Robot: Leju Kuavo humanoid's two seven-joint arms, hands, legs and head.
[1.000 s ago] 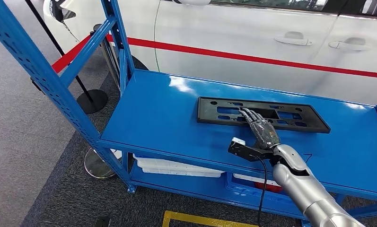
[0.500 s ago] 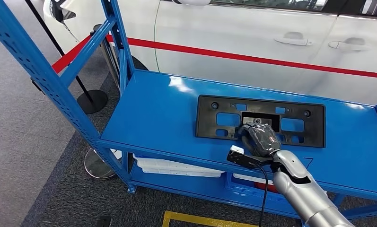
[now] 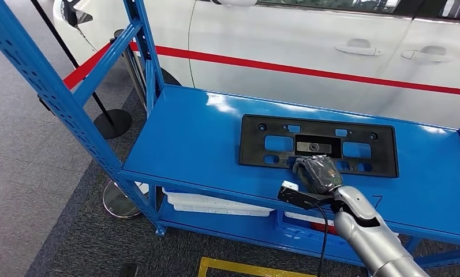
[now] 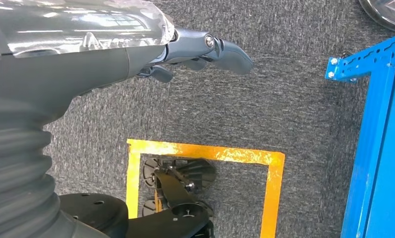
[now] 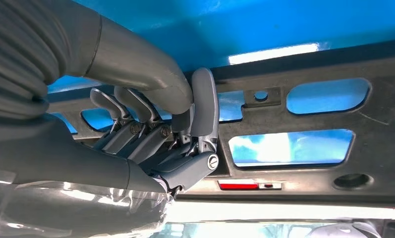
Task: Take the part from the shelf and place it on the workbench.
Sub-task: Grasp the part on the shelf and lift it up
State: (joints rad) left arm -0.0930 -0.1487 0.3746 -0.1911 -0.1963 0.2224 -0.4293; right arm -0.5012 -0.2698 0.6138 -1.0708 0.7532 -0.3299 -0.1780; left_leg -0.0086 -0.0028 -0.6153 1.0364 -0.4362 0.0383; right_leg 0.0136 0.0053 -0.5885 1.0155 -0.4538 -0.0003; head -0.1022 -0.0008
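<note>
Here, flat black slotted plastic part (image 3: 318, 145) on glossy blue shelf (image 3: 193, 141); right hand (image 3: 317, 173) fingers (image 5: 136, 131) clenched at its near edge.

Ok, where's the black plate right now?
In the head view the black plate is on the blue shelf's top, right of centre, in front of the white car; the right hand is at its near edge.

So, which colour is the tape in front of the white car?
Red. The tape in front of the white car shows best in the head view.
</note>
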